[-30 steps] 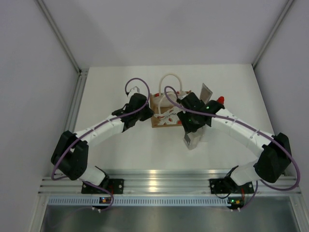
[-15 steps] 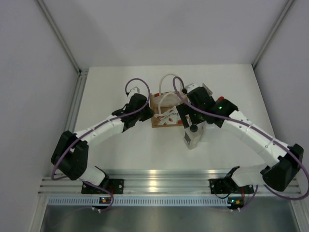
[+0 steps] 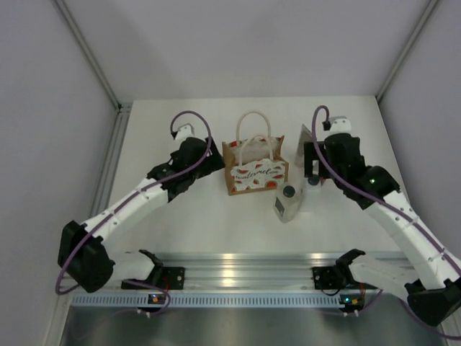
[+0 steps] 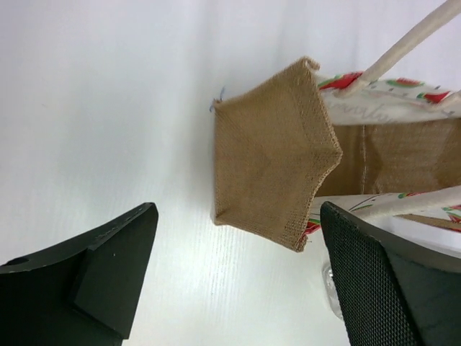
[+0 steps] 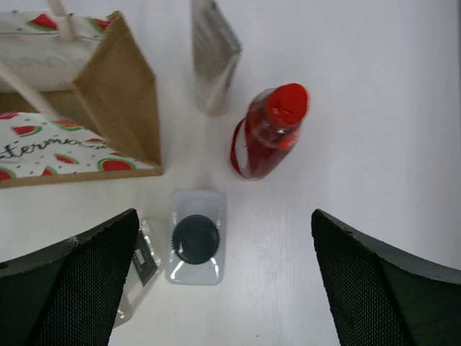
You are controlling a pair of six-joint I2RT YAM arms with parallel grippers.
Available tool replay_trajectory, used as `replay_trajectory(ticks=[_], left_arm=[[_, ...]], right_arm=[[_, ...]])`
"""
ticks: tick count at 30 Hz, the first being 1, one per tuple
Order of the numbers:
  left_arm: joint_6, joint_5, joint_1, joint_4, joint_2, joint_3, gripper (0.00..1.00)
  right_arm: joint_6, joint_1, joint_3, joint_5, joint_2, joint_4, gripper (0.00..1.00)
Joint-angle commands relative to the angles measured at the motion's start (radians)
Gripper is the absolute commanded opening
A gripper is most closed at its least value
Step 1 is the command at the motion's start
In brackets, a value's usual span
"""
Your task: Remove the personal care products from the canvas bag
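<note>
The canvas bag (image 3: pixel 253 170) stands upright mid-table, watermelon panel facing the near edge; its burlap side (image 4: pixel 274 162) fills the left wrist view. Right of the bag stand a white bottle with a dark cap (image 5: pixel 196 244), a red bottle (image 5: pixel 270 133) and a flat grey tube (image 5: pixel 214 58). A second clear-white container (image 5: pixel 142 268) lies beside the capped bottle, partly behind my finger. My left gripper (image 4: pixel 238 288) is open just left of the bag, touching nothing. My right gripper (image 5: pixel 227 288) hangs open above the capped bottle (image 3: pixel 289 193), holding nothing. The bag's inside is partly visible.
Grey walls and angled aluminium posts enclose the white table (image 3: pixel 180 223) at left, right and back. An aluminium rail (image 3: pixel 238 277) with both arm bases runs along the near edge. The bag's rope handles (image 3: pixel 253 126) arch up toward the back.
Both grippers opened and drew back from the bag, left one leftward, right one rightward and up. The dark-capped white bottle now stands free right of the bag, which sits squarer.
</note>
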Motion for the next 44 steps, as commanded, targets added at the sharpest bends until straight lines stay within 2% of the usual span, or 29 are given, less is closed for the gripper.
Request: replay_trajectory(ticks=[1,6,9,14,18,21,25,28,31,33,35,36,37,44], left_arm=[[0.077,-0.178,-0.002,-0.104,-0.138,0.063,0.99],[0.123,-0.349,-0.002,-0.257,-0.290,0.063,0.99],[0.167,-0.396,-0.002,-0.321,-0.431,0.048,0.99],[0.327,-0.299,-0.002,-0.323,-0.649,0.000,0.99],[0.430,-0.374,-0.003,-0.338,-0.793,-0.012,0.99],[0.448,-0.466,-0.002,-0.334,-0.827,-0.041,0.98],[0.399,-0.535,0.000,-0.326,-0.830,-0.087,0.99],[0.410,-0.502,0.032,-0.308,-0.814,-0.100,0.99],[0.416,-0.428,0.121,-0.286,-0.801,-0.106,0.99],[0.425,-0.347,0.237,-0.248,-0.803,-0.115,0.99],[0.425,-0.203,0.354,-0.225,-0.801,-0.127,0.98],[0.422,-0.168,0.377,-0.217,-0.794,-0.130,0.98],[0.424,-0.129,0.388,-0.217,-0.788,-0.130,0.98],[0.441,-0.120,0.391,-0.219,-0.778,-0.144,0.98]], right_arm=[[0.010,-0.037,-0.032,0.133,-0.107,0.077,0.99],[0.034,-0.037,-0.078,0.203,-0.225,0.060,1.00],[0.036,-0.037,-0.114,0.215,-0.299,0.054,0.99],[0.016,-0.037,-0.185,0.237,-0.420,0.054,0.99],[-0.006,-0.037,-0.214,0.211,-0.475,0.054,0.99],[-0.021,-0.035,-0.229,0.220,-0.515,0.054,1.00],[-0.044,-0.032,-0.230,0.238,-0.566,0.054,0.99],[-0.058,-0.032,-0.231,0.237,-0.580,0.054,0.99],[-0.055,-0.032,-0.237,0.238,-0.583,0.054,0.99],[-0.050,-0.032,-0.239,0.238,-0.578,0.054,0.99],[-0.044,-0.032,-0.237,0.237,-0.571,0.056,0.99],[-0.039,-0.031,-0.239,0.235,-0.569,0.054,1.00],[-0.036,-0.032,-0.237,0.238,-0.562,0.054,0.99],[-0.019,-0.032,-0.240,0.254,-0.548,0.057,0.99]])
